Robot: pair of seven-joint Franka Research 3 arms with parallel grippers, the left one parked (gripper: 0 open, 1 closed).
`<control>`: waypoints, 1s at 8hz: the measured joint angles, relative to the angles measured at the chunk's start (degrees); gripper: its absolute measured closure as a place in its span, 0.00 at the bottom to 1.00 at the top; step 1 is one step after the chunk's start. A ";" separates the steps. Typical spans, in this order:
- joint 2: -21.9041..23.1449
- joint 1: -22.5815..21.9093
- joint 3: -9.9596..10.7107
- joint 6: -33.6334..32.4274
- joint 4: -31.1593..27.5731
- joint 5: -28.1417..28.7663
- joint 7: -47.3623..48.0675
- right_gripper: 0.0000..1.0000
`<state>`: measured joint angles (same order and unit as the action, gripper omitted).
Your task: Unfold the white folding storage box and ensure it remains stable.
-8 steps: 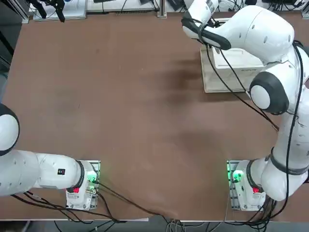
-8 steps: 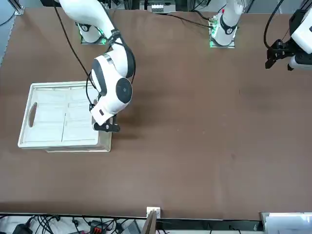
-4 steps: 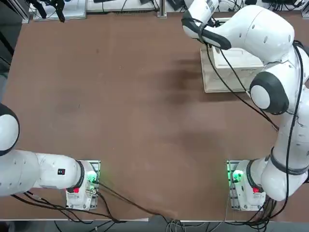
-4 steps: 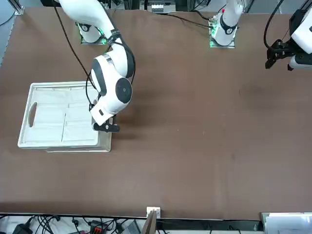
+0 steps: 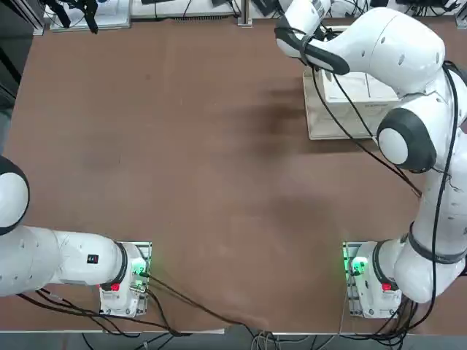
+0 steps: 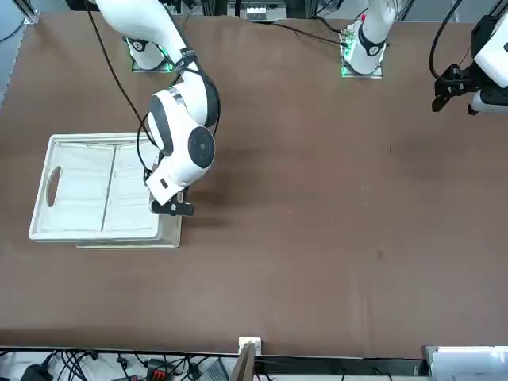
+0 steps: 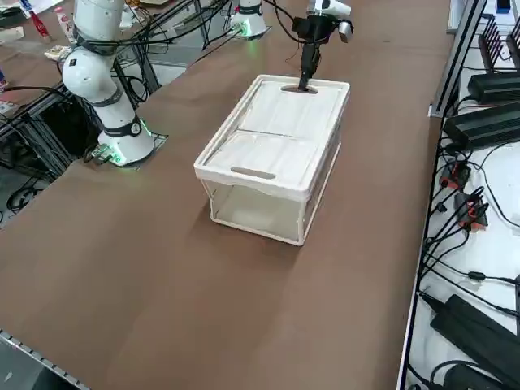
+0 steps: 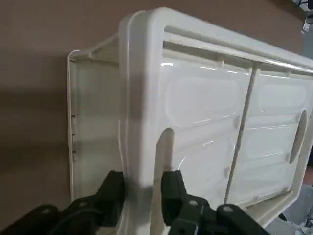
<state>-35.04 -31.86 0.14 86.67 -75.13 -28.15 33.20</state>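
Brown counter point(image 6: 317, 198) carries everything. At its 1 o'clock in the top view, the right gripper point(image 8: 142, 193) straddles the short-end rim of the white folding storage box point(image 7: 276, 146), jaws loosely around it; the box's long axis runs straight away from the fingers.

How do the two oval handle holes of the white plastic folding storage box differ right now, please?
The oval handle hole at the arm's end has the black right gripper reaching into it; the oval handle hole at the opposite end is free. The first is partly covered; the second shows whole. Both sit in panels lying flat.
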 joint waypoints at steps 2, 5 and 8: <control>0.00 0.00 0.01 -0.01 0.11 -0.02 -0.01 0.55; 0.00 -0.01 0.02 -0.75 0.61 -0.18 -0.27 0.55; -0.04 0.05 0.08 -2.62 2.91 -0.10 -3.02 0.55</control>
<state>-35.08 -31.81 0.22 84.05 -72.22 -28.25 30.18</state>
